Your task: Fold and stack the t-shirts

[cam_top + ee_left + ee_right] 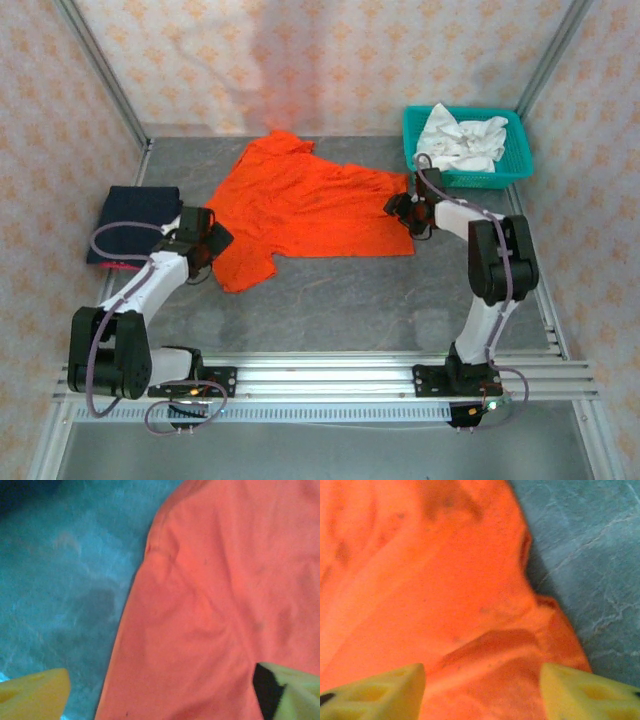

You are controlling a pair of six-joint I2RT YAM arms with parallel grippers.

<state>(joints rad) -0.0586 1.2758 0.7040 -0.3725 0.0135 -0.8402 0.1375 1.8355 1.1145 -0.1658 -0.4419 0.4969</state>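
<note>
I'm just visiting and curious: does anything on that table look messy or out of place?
The orange t-shirt lies crooked and wrinkled on the table, not yet folded. A white cloth sits crumpled in the teal basket. The navy t-shirt at the left looks neatly folded.

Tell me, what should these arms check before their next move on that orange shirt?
1. Orange t-shirt spread out on the table: ok, though wrinkled at its far end.
2. Left gripper open, straddling the shirt's left edge: ok.
3. Right gripper open above the shirt's right edge: ok.
4. Cloth pinched in either gripper: not ok, nothing is held.
5. Navy t-shirt folded, lying apart at the left: ok.
6. Shirt's underside free of snags: cannot tell.
</note>
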